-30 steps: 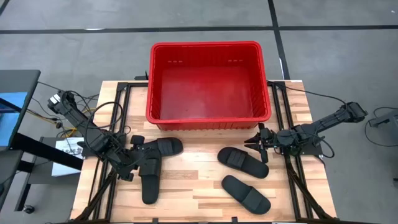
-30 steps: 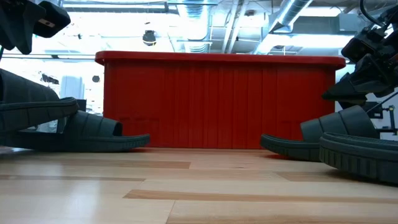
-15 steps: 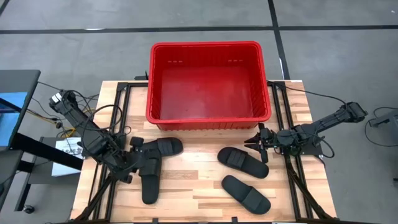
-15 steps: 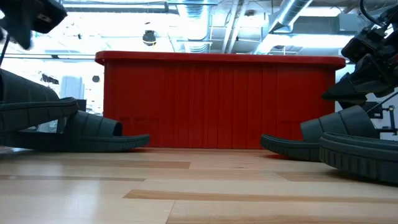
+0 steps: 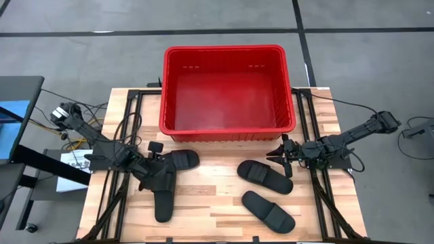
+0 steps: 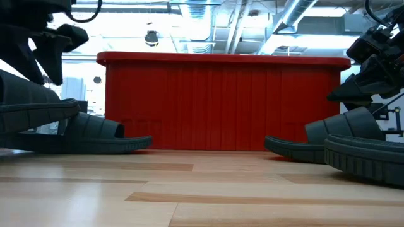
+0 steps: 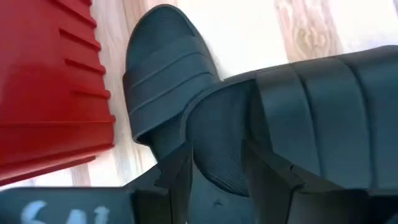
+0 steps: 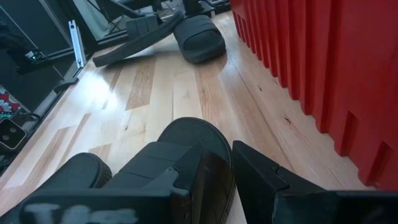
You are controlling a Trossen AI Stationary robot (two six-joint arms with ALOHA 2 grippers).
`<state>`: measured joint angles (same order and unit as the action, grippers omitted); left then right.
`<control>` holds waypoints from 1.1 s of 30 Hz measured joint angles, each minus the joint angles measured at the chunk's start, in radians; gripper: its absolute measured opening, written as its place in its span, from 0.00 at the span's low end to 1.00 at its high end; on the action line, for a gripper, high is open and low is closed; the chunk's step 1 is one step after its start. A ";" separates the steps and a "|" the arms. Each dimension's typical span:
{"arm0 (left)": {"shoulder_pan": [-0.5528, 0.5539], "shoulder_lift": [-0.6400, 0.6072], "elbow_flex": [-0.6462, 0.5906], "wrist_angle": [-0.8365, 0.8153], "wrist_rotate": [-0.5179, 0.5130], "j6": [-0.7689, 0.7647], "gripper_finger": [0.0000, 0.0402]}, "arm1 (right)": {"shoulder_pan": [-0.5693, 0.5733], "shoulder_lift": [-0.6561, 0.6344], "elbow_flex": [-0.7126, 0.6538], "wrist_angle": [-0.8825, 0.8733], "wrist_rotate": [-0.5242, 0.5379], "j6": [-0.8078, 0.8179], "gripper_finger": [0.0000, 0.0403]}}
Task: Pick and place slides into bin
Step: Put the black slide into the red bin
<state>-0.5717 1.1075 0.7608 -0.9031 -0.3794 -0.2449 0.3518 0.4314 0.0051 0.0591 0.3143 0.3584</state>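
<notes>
Left gripper fingers above slide.

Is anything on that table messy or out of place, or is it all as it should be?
Nothing looks spilled or broken. The only untidy spot is on the left: two slides lie overlapped in a crooked V, one propped on the other, under the left gripper. The red bin holds nothing yet.

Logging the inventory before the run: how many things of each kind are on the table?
Matte black slip-on slides: 4
Large red slotted plastic bin: 1
Total: 5
</notes>
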 joint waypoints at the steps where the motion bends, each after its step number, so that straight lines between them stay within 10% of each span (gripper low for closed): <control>1: 0.009 0.000 -0.003 0.006 -0.001 0.007 0.32 | 0.000 0.000 0.000 0.000 0.000 0.000 0.19; 33: 0.273 0.007 -0.024 0.050 0.195 0.167 0.32 | 0.000 0.000 0.000 0.000 0.000 0.000 0.19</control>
<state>-0.2986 1.1149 0.7364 -0.8536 -0.1849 -0.0784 0.3519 0.4316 0.0048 0.0589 0.3142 0.3584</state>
